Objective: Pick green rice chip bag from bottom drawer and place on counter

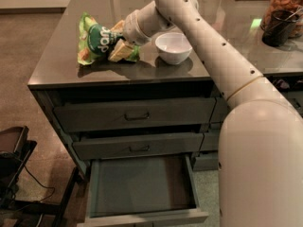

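- Our gripper is letting go of the green rice chip bag at its right end.
- We see the bag's long axis running left from it, resting on the counter near the front-left corner.

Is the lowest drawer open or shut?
Open: the bottom drawer is pulled out, inside bare. The gripper is at the green rice chip bag on the counter.

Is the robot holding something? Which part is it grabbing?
No. The tool, low over the counter, is letting go of the green rice chip bag at the end nearest the white bowl. The bag's other end rests on the counter.
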